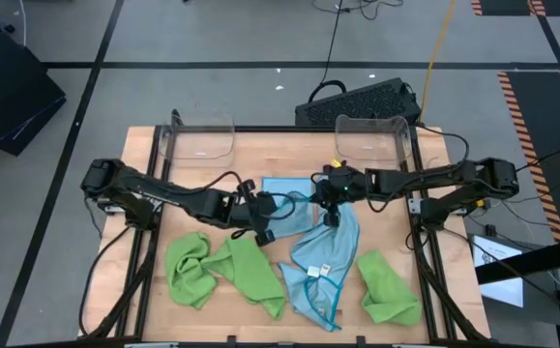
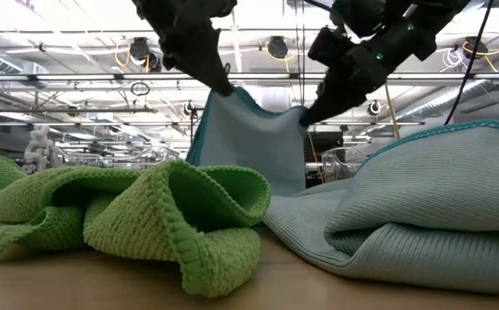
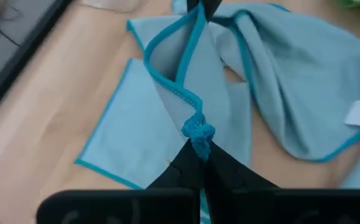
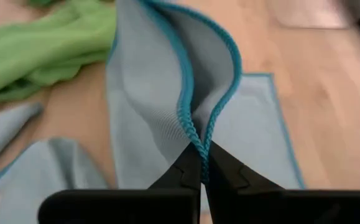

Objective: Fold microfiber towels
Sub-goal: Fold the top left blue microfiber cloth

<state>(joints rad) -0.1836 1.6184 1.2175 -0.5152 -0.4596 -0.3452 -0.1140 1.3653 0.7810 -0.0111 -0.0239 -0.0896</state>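
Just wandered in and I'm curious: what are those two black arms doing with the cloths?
They are folding towels. The left gripper and the right gripper each have their fingers shut on the teal edge of one light blue towel, holding it up off the wooden table. Another blue towel and crumpled green towels lie nearer the front, not yet folded.

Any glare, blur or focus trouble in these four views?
Low view: bright ceiling lights behind leave both arms as dark silhouettes; the near green towel is sharp. Left wrist view: the blue towel is soft, its far edges smeared. Right wrist view: the pinched teal hem is crisp, the background blurred. High view: even light, no glare.
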